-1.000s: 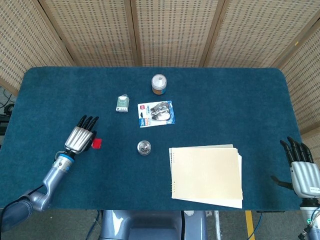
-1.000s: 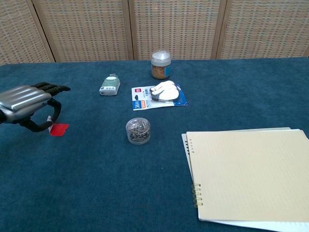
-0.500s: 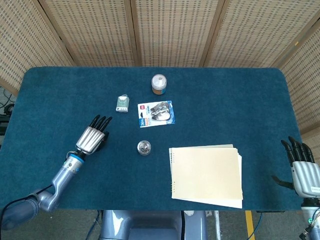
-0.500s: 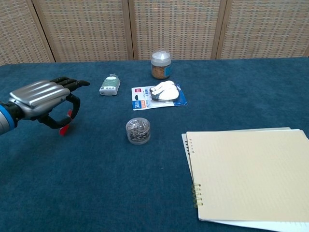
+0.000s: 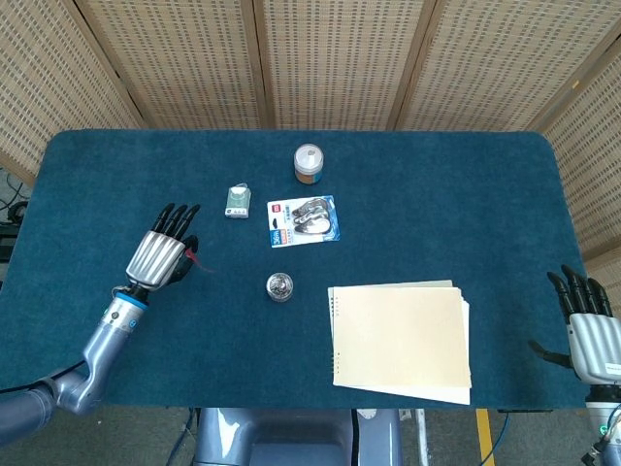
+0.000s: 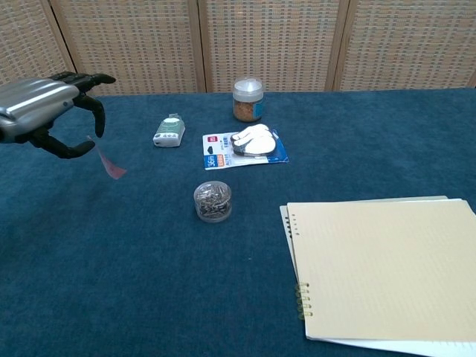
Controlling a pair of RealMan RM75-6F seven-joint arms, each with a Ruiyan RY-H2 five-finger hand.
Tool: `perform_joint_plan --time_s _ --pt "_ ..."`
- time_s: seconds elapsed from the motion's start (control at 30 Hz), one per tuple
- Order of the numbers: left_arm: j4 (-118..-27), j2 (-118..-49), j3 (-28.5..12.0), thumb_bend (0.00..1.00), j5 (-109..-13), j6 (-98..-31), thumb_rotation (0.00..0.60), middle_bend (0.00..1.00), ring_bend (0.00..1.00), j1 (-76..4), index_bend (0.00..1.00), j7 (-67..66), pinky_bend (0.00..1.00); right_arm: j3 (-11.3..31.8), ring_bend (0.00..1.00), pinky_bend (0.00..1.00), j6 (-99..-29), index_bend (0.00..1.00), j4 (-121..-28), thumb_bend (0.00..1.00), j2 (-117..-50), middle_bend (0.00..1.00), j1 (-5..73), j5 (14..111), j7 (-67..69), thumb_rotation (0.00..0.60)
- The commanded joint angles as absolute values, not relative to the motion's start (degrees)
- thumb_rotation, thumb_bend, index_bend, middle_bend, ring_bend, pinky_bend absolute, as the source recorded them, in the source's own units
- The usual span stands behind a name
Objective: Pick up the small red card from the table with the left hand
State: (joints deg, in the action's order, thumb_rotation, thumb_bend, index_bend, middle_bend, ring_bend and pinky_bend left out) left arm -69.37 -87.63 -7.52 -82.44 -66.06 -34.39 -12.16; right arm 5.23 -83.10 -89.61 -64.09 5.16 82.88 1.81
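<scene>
My left hand [image 6: 46,113] is lifted above the left part of the blue table [image 6: 134,282]. It pinches the small red card [image 6: 110,161] by its top edge, between thumb and a finger. The card hangs down tilted, off the cloth, and looks blurred. From the head view, the left hand [image 5: 159,256] covers most of the card [image 5: 197,260]; only a red sliver shows at its right side. My right hand [image 5: 590,332] is held above the table's near right corner, fingers apart and holding nothing.
A round tub of paper clips [image 6: 213,201] stands right of the card. Behind it lie a blue blister pack [image 6: 245,146], a small green-white packet [image 6: 169,131] and a lidded jar [image 6: 248,99]. A cream spiral notebook [image 6: 387,271] fills the near right.
The left hand moved over the card, closed its thumb and finger on it, and has risen with it; the card no longer lies on the cloth. The right hand stayed still.
</scene>
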Motion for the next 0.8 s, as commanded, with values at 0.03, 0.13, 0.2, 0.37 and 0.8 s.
perform_joint_plan --time_s 0.03,0.13,0.2,0.37,0.8 --pt "-74.53 -83.33 -7.03 0.36 -81.08 -69.26 0.6 0.0 0.0 -30.94 0.33 -12.75 0.0 5.23 0.0 0.0 -83.1 0.0 -89.72 0.05 -64.14 0.0 5.18 82.86 1.53 0.6" --pt "-78.23 -80.68 -6.27 0.33 -80.04 -72.19 0.6 0.0 0.0 -27.78 0.22 -13.09 0.0 5.11 0.0 0.0 -83.19 0.0 -89.87 0.05 -64.31 0.0 5.18 83.06 0.9 0.6" --pt "-81.05 -78.87 -5.77 0.31 -78.74 -73.07 0.6 0.0 0.0 -26.01 0.17 -13.92 0.0 5.06 0.0 0.0 -83.16 0.0 -89.95 0.05 -64.41 0.0 5.22 83.14 0.51 0.6" --pt "-89.61 -73.61 -4.17 0.29 -74.7 -75.2 0.6 0.0 0.0 -21.35 0.07 -17.07 0.0 5.0 0.0 0.0 -83.47 0.0 -90.15 0.05 -64.65 0.0 5.18 83.37 -0.3 0.6" --pt "-97.05 -68.39 -0.41 0.3 -74.49 -83.43 0.6 0.0 0.0 -12.71 0.03 -19.26 0.0 4.92 0.0 0.0 -84.91 0.0 -90.81 0.05 -64.44 0.0 4.66 84.15 -1.01 0.6"
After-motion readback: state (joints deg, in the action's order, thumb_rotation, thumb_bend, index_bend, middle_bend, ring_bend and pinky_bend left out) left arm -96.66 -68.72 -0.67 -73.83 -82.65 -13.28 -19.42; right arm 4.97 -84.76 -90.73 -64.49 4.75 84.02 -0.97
